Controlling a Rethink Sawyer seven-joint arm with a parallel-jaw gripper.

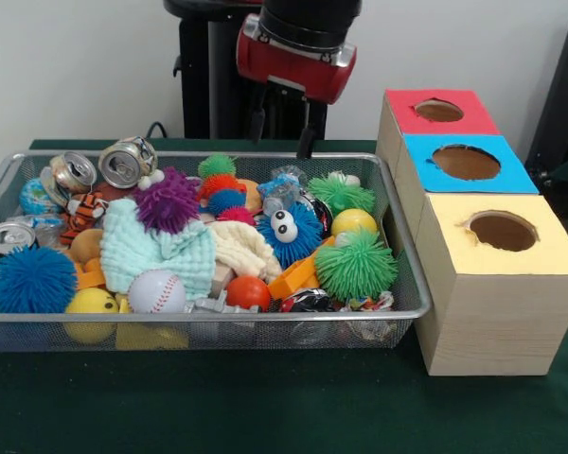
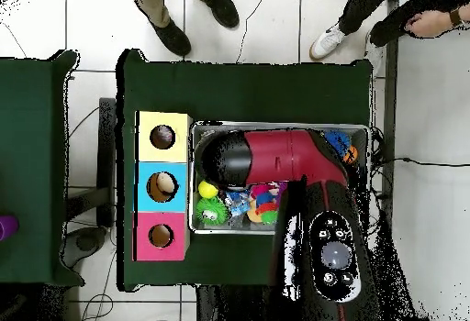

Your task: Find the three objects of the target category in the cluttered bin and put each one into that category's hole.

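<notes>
Cluttered bin (image 1: 409, 305) — a silver wire-mesh tray — sits on the green tabletop (image 1: 265, 407), just left of a row of three boxes in the front view. It is heaped with spiky balls in blue (image 1: 30, 278), green (image 1: 357, 265) and purple (image 1: 168, 200), a baseball (image 1: 156, 291), crushed cans (image 1: 126, 162), a mint cloth (image 1: 161, 251) and a blue fuzzy toy with googly eyes (image 1: 289, 232). The boxes have round holes in their tops: red (image 1: 439, 111), blue (image 1: 466, 162) and yellow (image 1: 503, 230). Above the bin hangs the red and black arm (image 1: 298, 47) — its gripper (image 1: 282, 132) shows two dark fingers (image 1: 307, 140) spread apart, holding nothing. From overhead, the arm covers most of the bin, and people's shoes (image 2: 323, 40) show at the far side.
</notes>
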